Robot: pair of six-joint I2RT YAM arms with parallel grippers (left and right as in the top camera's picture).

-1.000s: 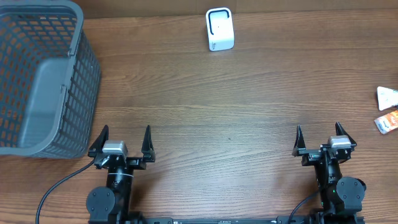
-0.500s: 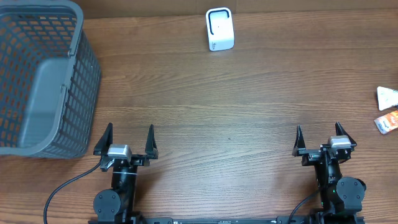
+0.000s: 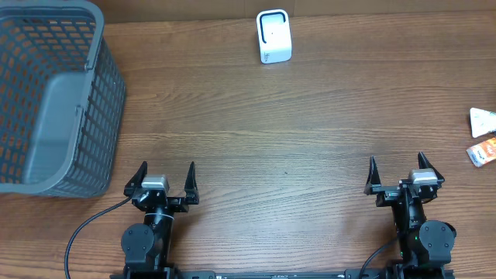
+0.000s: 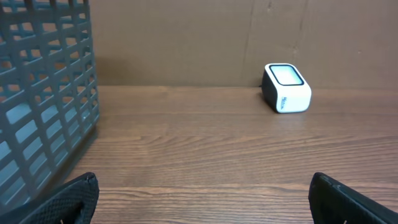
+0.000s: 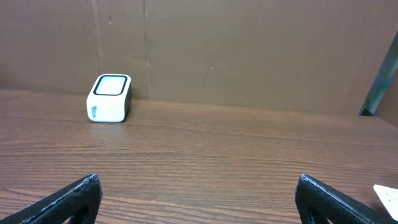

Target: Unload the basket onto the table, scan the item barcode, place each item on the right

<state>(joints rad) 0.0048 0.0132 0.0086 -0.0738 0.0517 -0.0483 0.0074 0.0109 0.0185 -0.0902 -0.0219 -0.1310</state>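
Note:
A white barcode scanner (image 3: 273, 36) with a black-rimmed window stands at the far middle of the table; it also shows in the left wrist view (image 4: 286, 88) and the right wrist view (image 5: 109, 98). Two small items lie at the table's right edge: a white packet (image 3: 482, 121) and an orange packet (image 3: 483, 152). A white corner of one item (image 5: 387, 193) peeks in at the right. My left gripper (image 3: 167, 172) (image 4: 202, 186) is open near the front edge, with nothing between its fingers. My right gripper (image 3: 396, 167) (image 5: 197, 183) is open too, empty, left of the items.
A grey plastic mesh basket (image 3: 46, 93) (image 4: 43, 106) stands at the far left, close to the left gripper. A brown cardboard wall (image 5: 249, 50) closes off the back of the table.
The left arm has slid a little to the right and toward the front edge, still open. The right arm has not moved.

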